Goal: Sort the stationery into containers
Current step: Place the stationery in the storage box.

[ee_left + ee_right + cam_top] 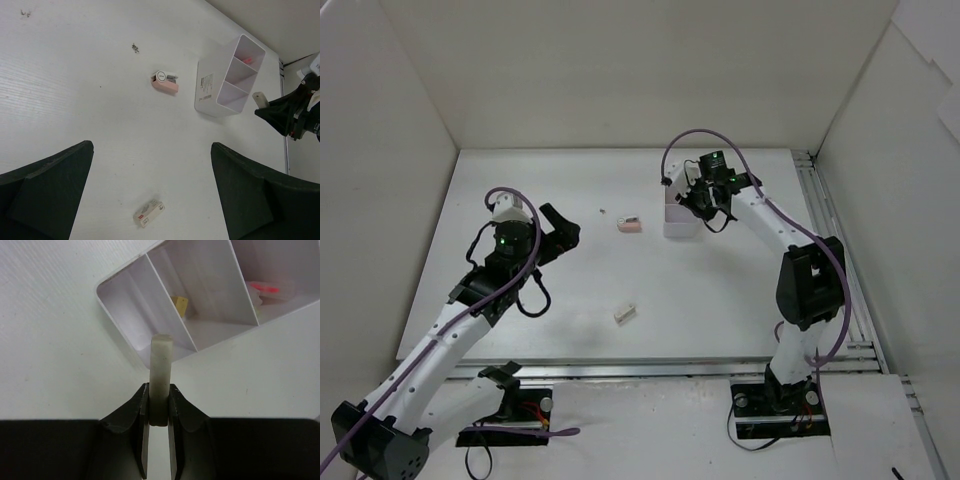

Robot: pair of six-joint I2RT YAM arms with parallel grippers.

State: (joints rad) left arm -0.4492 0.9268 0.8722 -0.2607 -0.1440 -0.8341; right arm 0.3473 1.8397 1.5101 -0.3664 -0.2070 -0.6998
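Observation:
My right gripper (159,407) is shut on a cream block (161,365) and holds it just over the near wall of the white three-compartment box (117,277). The middle compartment holds a tan block (180,305); the right one holds pink-orange sticks (265,288). In the top view the right gripper (704,203) is at the box (678,225). My left gripper (558,233) is open and empty, apart from all items. A pale pink eraser-like piece (165,83) lies left of the box (207,90). A small cream carton (149,213) lies on the table ahead of my left gripper (60,175).
A dark speck (135,47) lies on the white table beyond the pink piece. White walls enclose the table on three sides. A metal rail (835,230) runs along the right edge. The pink piece (631,226) and the carton (624,313) lie mid-table.

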